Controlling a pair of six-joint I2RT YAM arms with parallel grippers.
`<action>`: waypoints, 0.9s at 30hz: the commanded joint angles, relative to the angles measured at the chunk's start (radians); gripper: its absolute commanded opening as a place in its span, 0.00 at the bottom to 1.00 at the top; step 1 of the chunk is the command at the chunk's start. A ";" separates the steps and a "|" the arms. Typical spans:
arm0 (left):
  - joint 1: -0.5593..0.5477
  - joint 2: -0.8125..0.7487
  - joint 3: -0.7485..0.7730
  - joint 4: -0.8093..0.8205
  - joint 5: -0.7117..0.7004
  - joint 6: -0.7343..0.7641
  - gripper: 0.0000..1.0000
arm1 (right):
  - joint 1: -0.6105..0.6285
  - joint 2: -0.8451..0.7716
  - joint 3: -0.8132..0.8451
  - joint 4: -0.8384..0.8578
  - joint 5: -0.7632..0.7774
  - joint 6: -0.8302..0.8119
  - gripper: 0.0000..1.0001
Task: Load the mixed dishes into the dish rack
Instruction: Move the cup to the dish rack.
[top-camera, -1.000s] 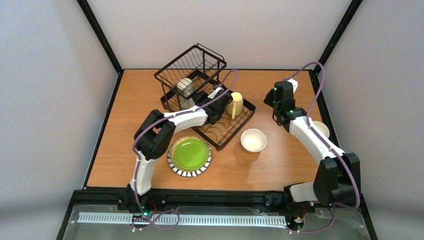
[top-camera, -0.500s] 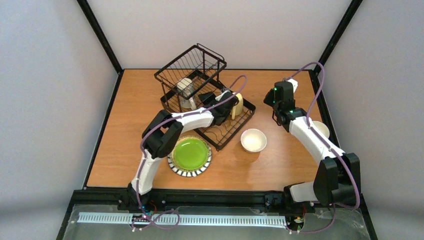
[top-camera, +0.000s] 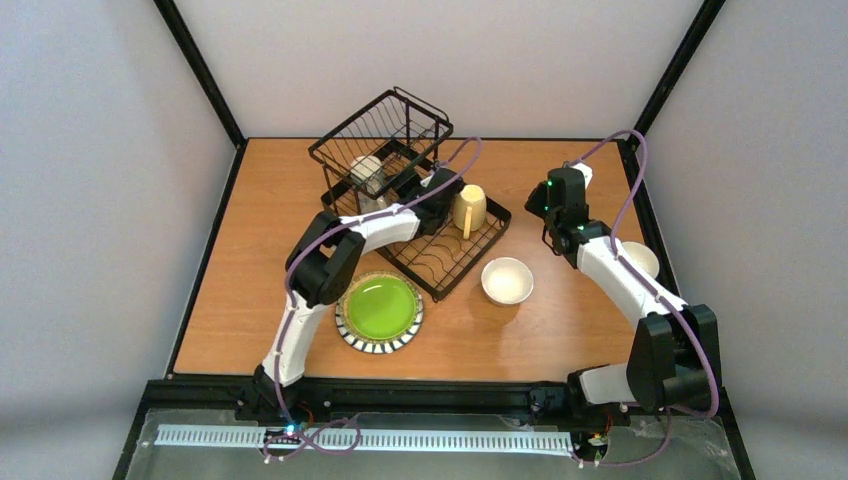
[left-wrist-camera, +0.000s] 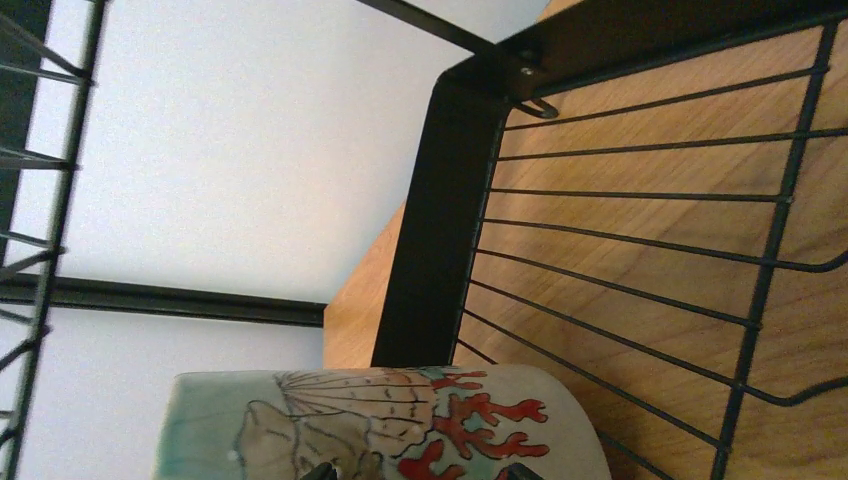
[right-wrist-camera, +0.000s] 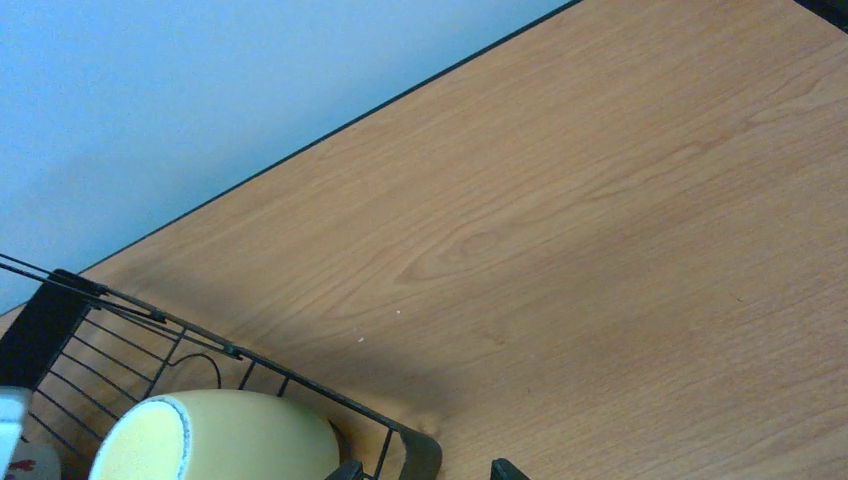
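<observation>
The black wire dish rack (top-camera: 452, 262) stands at the table's middle back, its raised basket tier on the left. A teal-banded cup (top-camera: 368, 175) with red coral painting lies under that tier. My left gripper (top-camera: 405, 188) is open right in front of the cup (left-wrist-camera: 380, 420), its fingertips (left-wrist-camera: 320, 470) apart and not closed on it. A cream mug (top-camera: 470, 208) stands on the rack's base. My right gripper (top-camera: 548, 218) is open and empty, just right of the rack's corner (right-wrist-camera: 430, 450) and the mug (right-wrist-camera: 220, 440). The lime-green striped-rim plate (top-camera: 380, 308) and a white bowl (top-camera: 507, 280) sit on the table.
A second cream bowl (top-camera: 643, 258) sits at the right edge, partly hidden behind my right arm. The rack's black corner post (left-wrist-camera: 430, 220) and wires surround my left gripper. Black frame rails run along the table's edges.
My left gripper has moved from over the rack's base leftward to the cup under the basket tier. My right gripper has shifted slightly toward the rack. The dishes have not moved.
</observation>
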 joint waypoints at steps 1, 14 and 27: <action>0.021 0.046 0.041 0.041 0.007 0.057 0.96 | -0.008 0.002 -0.012 0.035 -0.007 0.017 0.73; 0.060 0.074 0.059 -0.002 -0.006 0.013 0.96 | -0.008 0.008 -0.010 0.041 -0.008 0.013 0.73; 0.083 0.067 0.065 -0.032 -0.006 -0.016 0.97 | -0.008 0.000 -0.014 0.040 -0.005 0.012 0.73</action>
